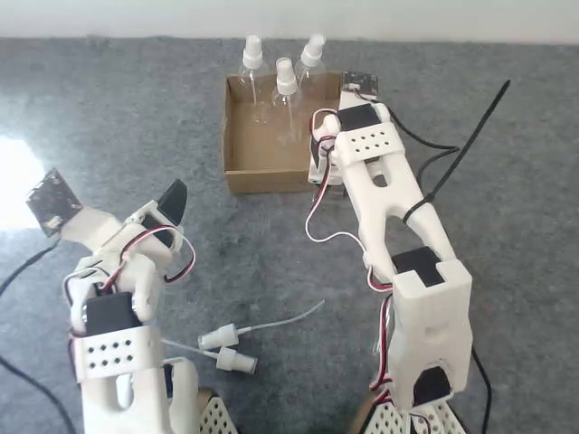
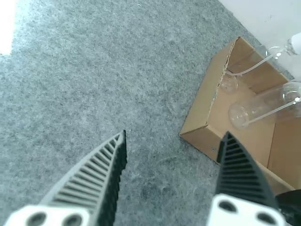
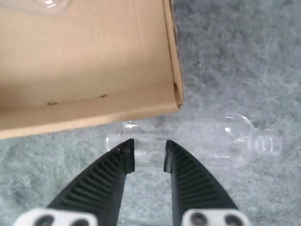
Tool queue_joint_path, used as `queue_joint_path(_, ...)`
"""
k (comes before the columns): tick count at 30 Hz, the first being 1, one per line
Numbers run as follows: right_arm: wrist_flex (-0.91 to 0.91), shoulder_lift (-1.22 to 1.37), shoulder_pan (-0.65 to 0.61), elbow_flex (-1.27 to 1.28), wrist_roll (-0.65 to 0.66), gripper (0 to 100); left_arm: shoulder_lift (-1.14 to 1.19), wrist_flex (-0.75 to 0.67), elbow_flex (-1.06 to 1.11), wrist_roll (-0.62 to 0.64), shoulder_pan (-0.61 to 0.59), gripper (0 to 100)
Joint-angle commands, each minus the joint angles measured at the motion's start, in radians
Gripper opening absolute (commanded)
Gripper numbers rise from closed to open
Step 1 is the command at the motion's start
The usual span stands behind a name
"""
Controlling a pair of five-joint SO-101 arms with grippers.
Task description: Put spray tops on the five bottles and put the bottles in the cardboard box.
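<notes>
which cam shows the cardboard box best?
High view: cardboard box nearly whole, three capped bottles in it. Left wrist view gets one corner and part of the inside; right wrist view one wall and a corner.

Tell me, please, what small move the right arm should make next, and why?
Probably roll the right gripper so its jaws span the bottle crosswise. The jaws stand slightly open over this topless bottle lying outside the cardboard box, but their gap runs along its length, so closing would likely not grip it.
</notes>
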Motion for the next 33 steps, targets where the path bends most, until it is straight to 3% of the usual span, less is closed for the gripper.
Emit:
queue_joint_path(1, 0.116, -0.01, 0.007, -0.012, 0.041, 10.5, -0.014, -0.023, -0.007, -0.008, 0.0, 29)
queue_joint_path(9, 0.346, -0.076, 0.021, -0.012, 0.19, 10.5, -0.014, -0.023, -0.007, -0.008, 0.0, 29)
queue_joint_path(21, 0.354, -0.39, 0.045, 0.132, 0.184, 11.0, -0.014, -0.023, -0.007, -0.008, 0.0, 29)
queue_joint_path(25, 0.349, -0.42, 0.056, 0.152, 0.071, 12.8, -0.014, -0.023, -0.007, -0.008, 0.0, 29)
queue_joint_path(33, 0.288, -0.418, 0.122, 0.173, -0.118, 29.1, -0.014, -0.023, -0.007, -0.008, 0.0, 29)
